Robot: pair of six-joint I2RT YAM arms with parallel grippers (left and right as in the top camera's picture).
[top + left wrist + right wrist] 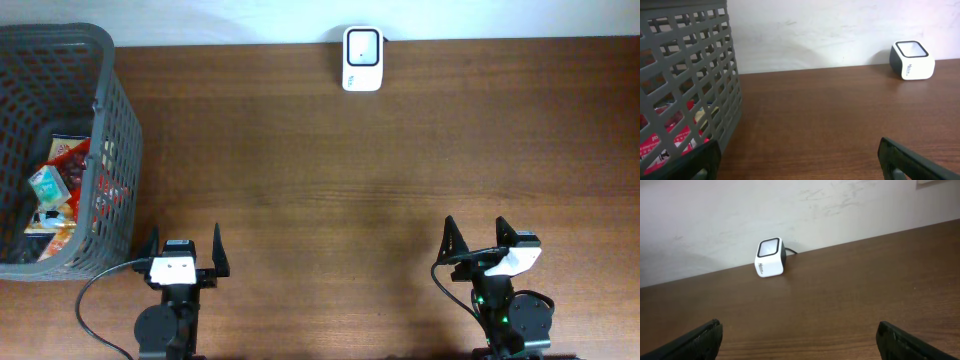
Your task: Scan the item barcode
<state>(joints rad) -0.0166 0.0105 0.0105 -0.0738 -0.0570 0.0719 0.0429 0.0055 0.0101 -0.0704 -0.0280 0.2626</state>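
A white barcode scanner [362,59] with a dark-framed window stands at the table's far edge, centre; it shows at the right of the left wrist view [911,60] and left of centre in the right wrist view [770,258]. Packaged items [60,190] lie inside the grey basket [112,150] at the far left, seen through its mesh [675,135]. My left gripper [185,251] rests open near the front edge beside the basket, nothing between its fingers [900,155]. My right gripper [477,241] stands open at the front right, empty, its fingers [900,339] wide apart.
A pale wall [830,30] rises behind the table's far edge. Bare brown tabletop [330,190] stretches between both grippers and the scanner. The basket's wall stands close to the left gripper's left finger. A black cable [95,300] loops by the left arm's base.
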